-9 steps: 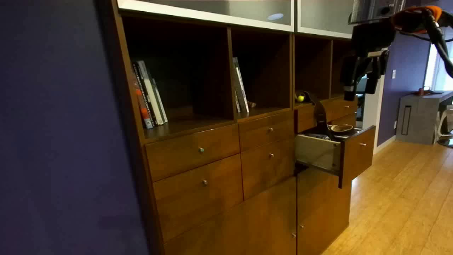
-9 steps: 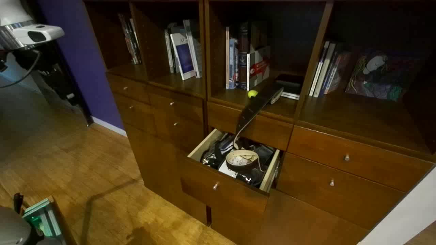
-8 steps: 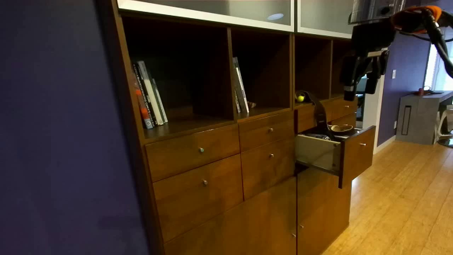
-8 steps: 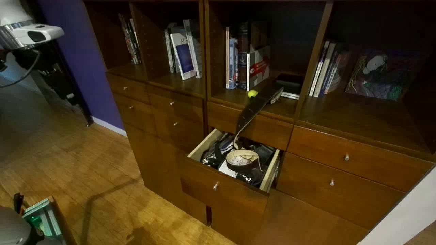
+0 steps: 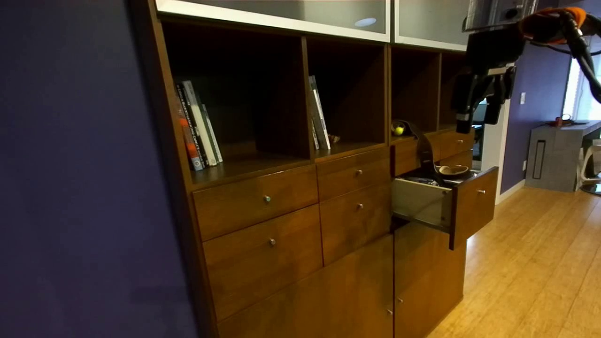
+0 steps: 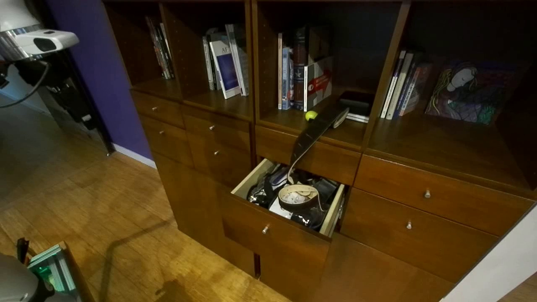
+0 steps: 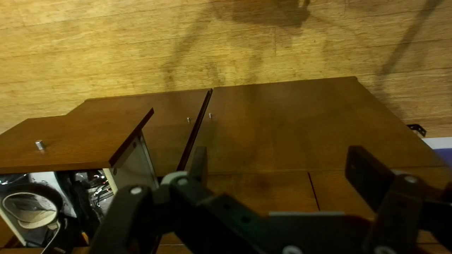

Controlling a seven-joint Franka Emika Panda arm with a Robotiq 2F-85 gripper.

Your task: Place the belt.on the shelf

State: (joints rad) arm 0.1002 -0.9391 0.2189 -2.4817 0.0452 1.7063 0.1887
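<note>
The belt [image 6: 316, 130], a dark strap with a pale inner side, droops from the shelf [image 6: 285, 119] down into a pulled-out drawer [image 6: 277, 247]. Its upper end rests on that cubby's board, while the lower part lies as a loose loop on the drawer's contents. The same strap [image 5: 425, 150] shows in the other outside picture, and its loop [image 7: 53, 197] appears at the lower left of the wrist view. My gripper [image 5: 479, 119] hangs in the air away from the belt, pointing down. In the wrist view its fingers [image 7: 367, 176] stand wide apart with nothing between them.
A yellow-green ball [image 6: 311, 115], several books [image 6: 319, 84] and a black box [image 6: 355, 102] share the cubby with the belt's end. The drawer juts out from the cabinet, its side wall [image 5: 420, 202] exposed. Shut drawers with small knobs [image 6: 427, 193] flank it.
</note>
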